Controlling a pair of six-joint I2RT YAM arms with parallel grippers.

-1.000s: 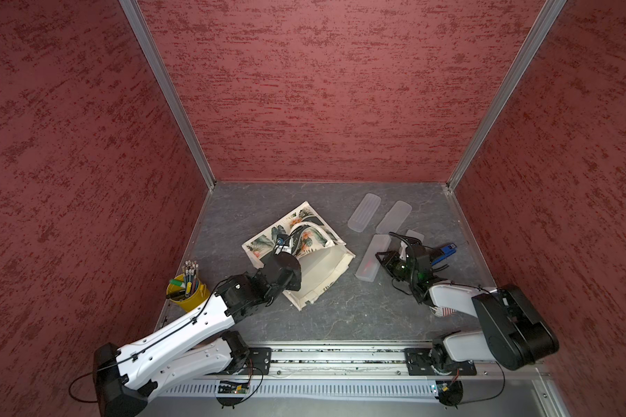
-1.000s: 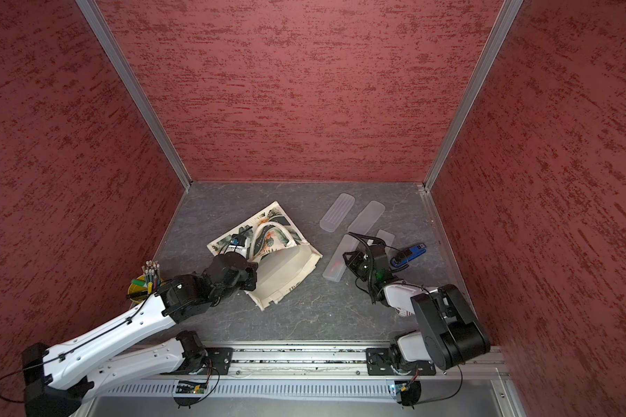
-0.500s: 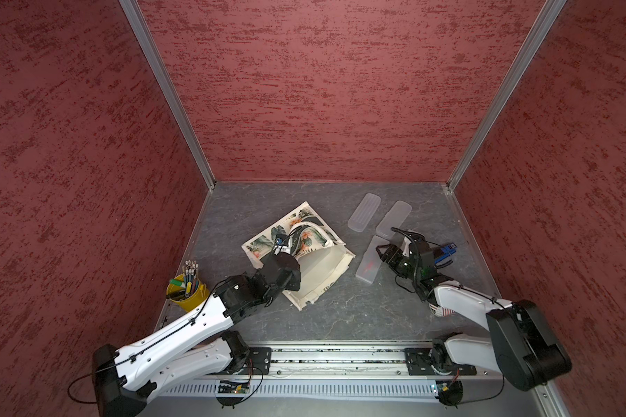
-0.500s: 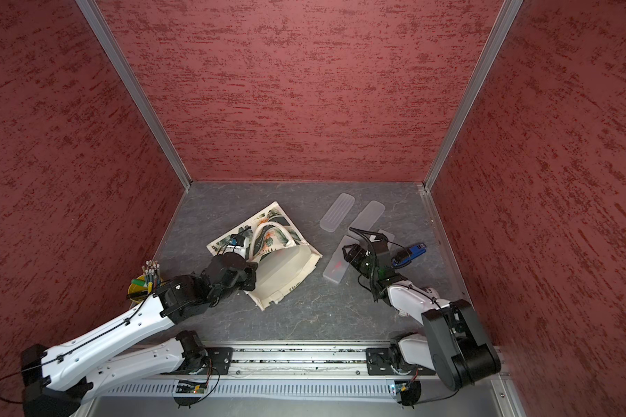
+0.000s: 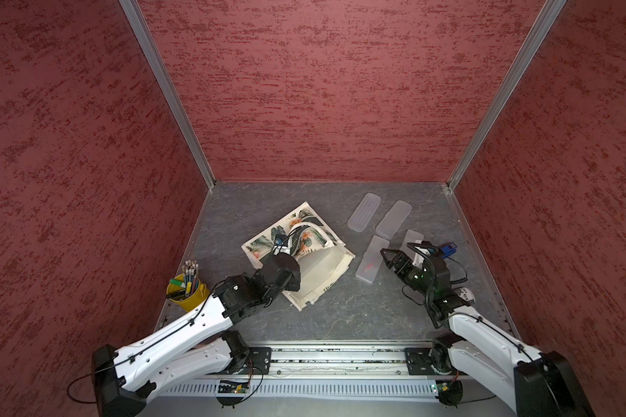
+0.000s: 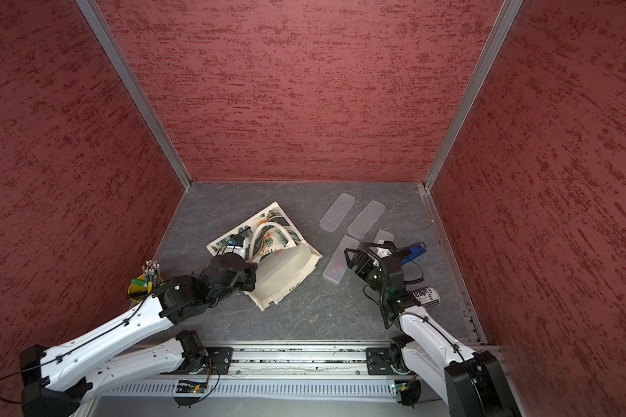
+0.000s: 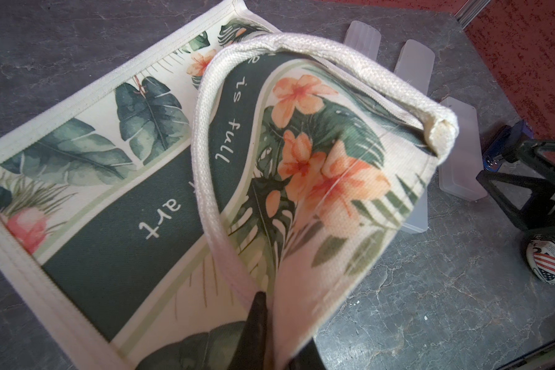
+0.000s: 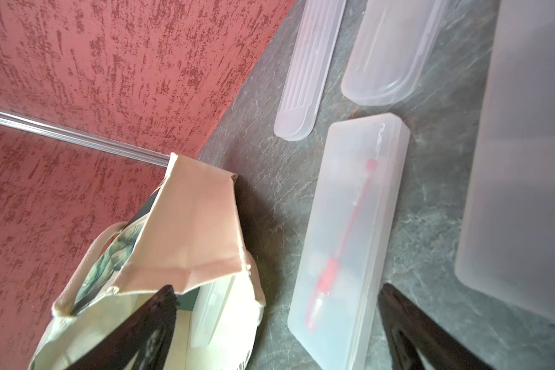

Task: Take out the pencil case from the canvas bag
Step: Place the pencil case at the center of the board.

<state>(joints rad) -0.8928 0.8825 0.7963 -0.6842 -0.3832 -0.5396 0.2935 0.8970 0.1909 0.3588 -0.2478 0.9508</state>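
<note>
Can read "is full" and "art" on canvas bag (image 7: 109, 179), rim pinched by left gripper (image 7: 274, 323); right gripper (image 5: 398, 249) spread wide beside frosted pencil case (image 8: 349, 240).

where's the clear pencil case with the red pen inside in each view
In both top views: pencil case on the table, just right of the canvas bag.
Left wrist: only one end peeks past the bag.
Right wrist: centre, full length.
Shared landmark: the canvas bag.

Pencil case (image 5: 368, 263) lies right of canvas bag (image 5: 326, 265) — second case (image 8: 210, 312) inside bag.
</note>
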